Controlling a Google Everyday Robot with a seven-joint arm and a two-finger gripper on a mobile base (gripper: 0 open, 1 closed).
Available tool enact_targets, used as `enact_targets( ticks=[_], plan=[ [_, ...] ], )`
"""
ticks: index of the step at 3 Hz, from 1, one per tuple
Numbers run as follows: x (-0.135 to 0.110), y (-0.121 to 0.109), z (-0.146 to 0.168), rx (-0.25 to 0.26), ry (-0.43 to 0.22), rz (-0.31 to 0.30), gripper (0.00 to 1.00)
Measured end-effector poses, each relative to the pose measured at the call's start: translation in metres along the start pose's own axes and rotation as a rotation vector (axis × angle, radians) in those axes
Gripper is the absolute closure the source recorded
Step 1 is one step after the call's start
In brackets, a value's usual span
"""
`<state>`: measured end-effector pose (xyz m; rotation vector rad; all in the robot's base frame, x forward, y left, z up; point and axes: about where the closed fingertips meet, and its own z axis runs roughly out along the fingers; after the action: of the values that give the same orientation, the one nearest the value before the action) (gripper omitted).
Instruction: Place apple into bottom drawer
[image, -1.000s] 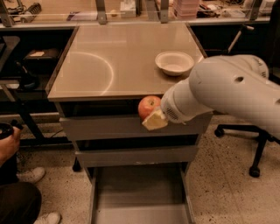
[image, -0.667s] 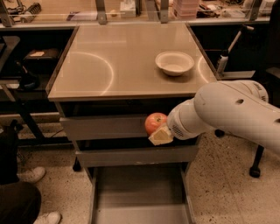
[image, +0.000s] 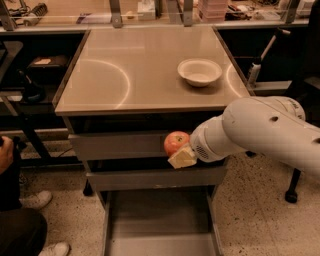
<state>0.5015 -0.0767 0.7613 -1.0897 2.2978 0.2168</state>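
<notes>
Arm (image: 260, 132): smooth white rounded shell, reaches in from the right across the cabinet front. Hand (image: 179, 151) sits at its left end, level with the top drawer (image: 117, 146), closed on the apple (image: 175, 142); one pale yellowish wedge-shaped finger (image: 182, 158) shows pressed under the fruit, the other is hidden. Apple: small, round, glossy red-orange, held in the air in front of the top drawer's flat grey face and above the middle drawer (image: 150, 179), well above the bottom drawer (image: 160, 217). Bottom drawer is pulled out toward the camera: wide shallow grey metal tray, flat matte floor, thin side rails. Worktop (image: 135, 75): smooth tan-grey square slab with a dull sheen and two faint curved light arcs. Bowl (image: 199, 72): shallow, round, off-white, stands on the worktop's right part, about midway front to back, well apart from the apple. Floor (image: 250, 210): speckled terrazzo. Lower left: two white shoes (image: 36, 200).
</notes>
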Motion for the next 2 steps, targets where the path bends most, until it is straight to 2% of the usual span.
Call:
enact_targets(
  ticks=[1,2],
  plan=[
    [0.029,0.016,0.047,-0.035,0.010,0.079,1.00],
    [0.058,0.022,0.103,-0.040,0.005,0.197,1.00]
  ],
)
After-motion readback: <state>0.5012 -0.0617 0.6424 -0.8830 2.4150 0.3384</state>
